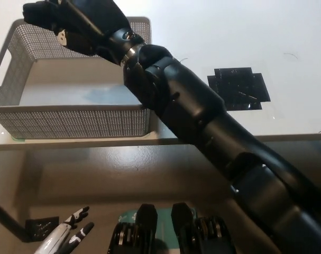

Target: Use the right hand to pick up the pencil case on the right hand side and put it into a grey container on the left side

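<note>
I look for the pencil case first, but I cannot make it out as a separate thing: all is dark at the black right hand, and only a small pale tag-like spot shows at its lower side. So I cannot tell whether the hand is closed on the case or how its fingers stand. This hand is over the far part of the grey perforated plastic container, above its back wall and its inside. The floor of the container that I can see is bare and pale grey, with a weak bluish reflection. The black right arm goes across the picture from the lower right to the upper left and covers the right front corner of the container. The container stands on the white table, near its front edge, on the left side. To the right of the arm, a patch of black tape squares lies flat on the table. The white left hand rests low at the lower left, below the table edge, with its fingers spread and holding nothing.
</note>
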